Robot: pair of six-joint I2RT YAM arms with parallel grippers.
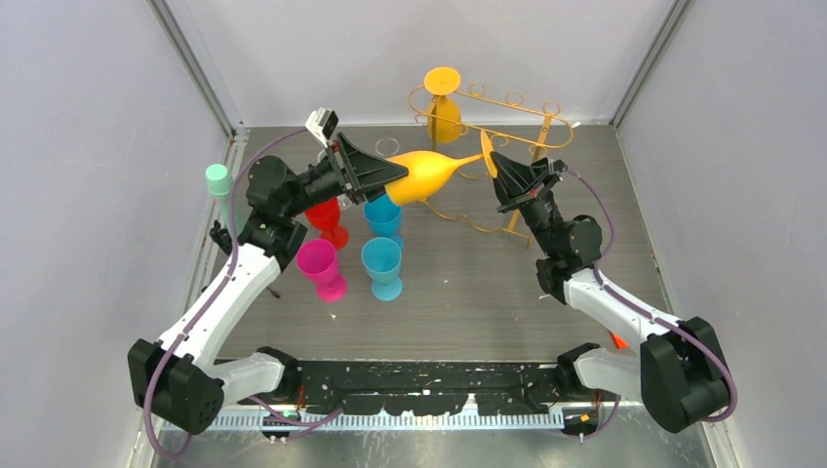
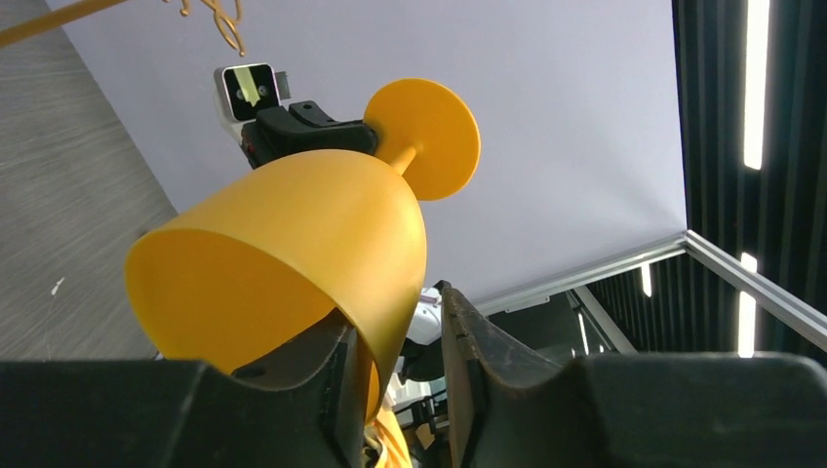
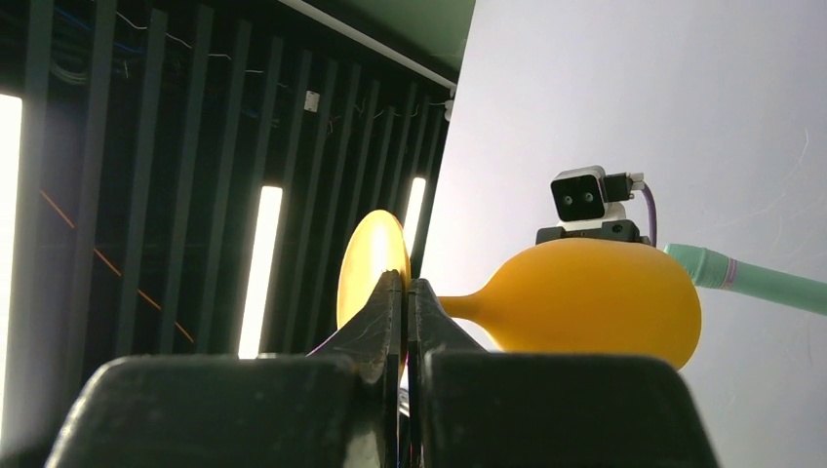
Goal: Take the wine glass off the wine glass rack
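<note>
Held the wine glass [image 1: 429,174] clear of the wine glass rack [image 1: 514,100] — rim between closing left fingers [image 2: 473,380], foot pinched in right fingers [image 3: 375,331]. Mid-handover, seemingly; called for one release next.

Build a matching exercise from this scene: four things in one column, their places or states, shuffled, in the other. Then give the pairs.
Column A
1. left tool
2. right tool
3. second yellow glass
4. pink glass

Column B
a. stands upright on the table
b. hangs upside down from the wine glass rack
c. pinches the foot of the held wine glass
d. is closing on the bowl rim of the held wine glass

Pairs: 1-d, 2-c, 3-b, 4-a
</note>
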